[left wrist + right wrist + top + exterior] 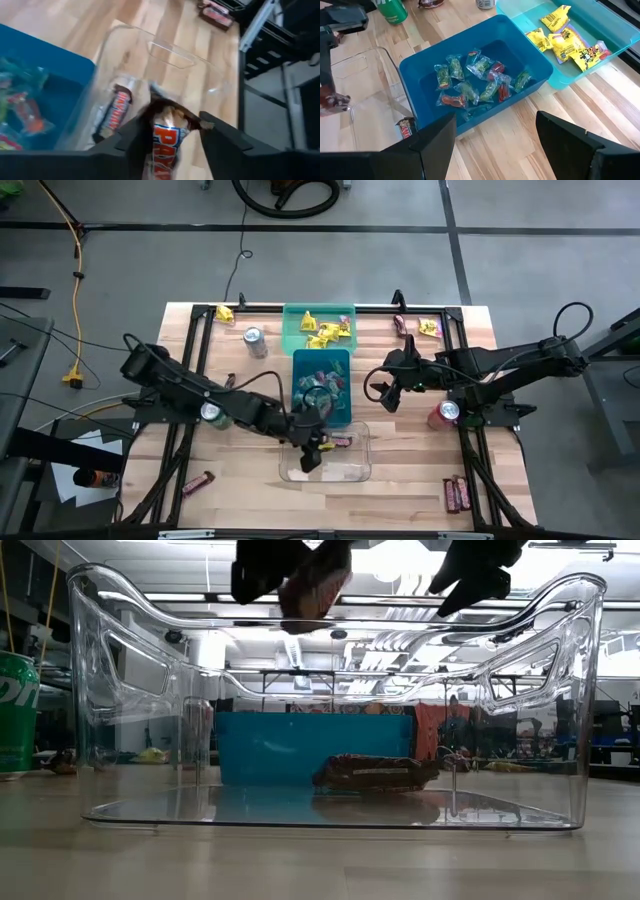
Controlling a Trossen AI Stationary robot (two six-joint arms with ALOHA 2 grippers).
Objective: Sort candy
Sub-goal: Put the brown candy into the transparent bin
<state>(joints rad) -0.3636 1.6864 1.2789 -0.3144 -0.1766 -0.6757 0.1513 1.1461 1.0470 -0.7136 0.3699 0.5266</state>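
The left gripper (167, 142) is letting go of a dark red-brown wrapped candy bar (165, 145), its long axis along the fingers, directly above the clear plastic bin (360, 465). The right gripper (495, 135) hangs partly open, empty, beside that bin.

Seen from above, the left pincer (311, 448) is hanging over the clear plastic bin (352, 471) near the front of the pale wooden bench (400, 480), where a dark red-brown bar (343, 441) is lying inside. Just behind it, the blue bin (322, 358) is holding mixed green and red packets (325, 383), and the teal bin (294, 332) beyond is holding bright yellow packets (325, 331). The right pincer (381, 391) is hovering beside the blue bin. A silver drink can (255, 341) is standing left of the teal bin.
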